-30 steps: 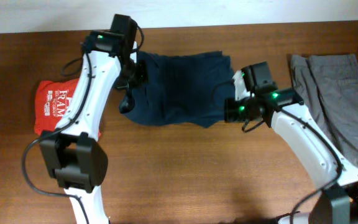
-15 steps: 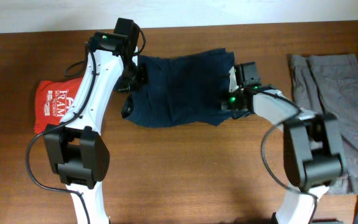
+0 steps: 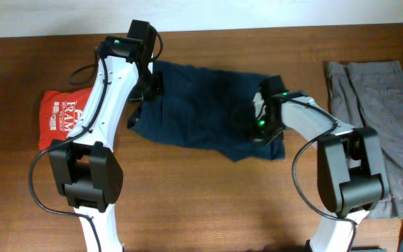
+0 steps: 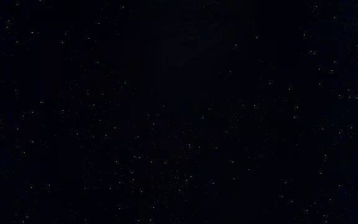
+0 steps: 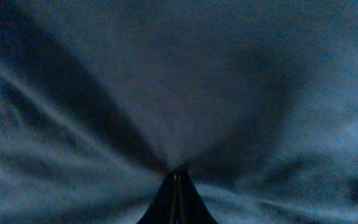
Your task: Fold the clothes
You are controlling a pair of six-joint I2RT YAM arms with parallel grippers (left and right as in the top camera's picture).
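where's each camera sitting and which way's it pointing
Overhead: above the table, looking down at navy shorts, a red shirt and grey shorts; shows left arm, right arm, with left tool and right tool at the navy shorts.
Left wrist: on the left arm; picture all black, nothing readable.
Right wrist: on the right arm, facing along its shut tool into navy cloth gathered at the tips.
Shared: overhead and right wrist both show navy shorts and right tool.
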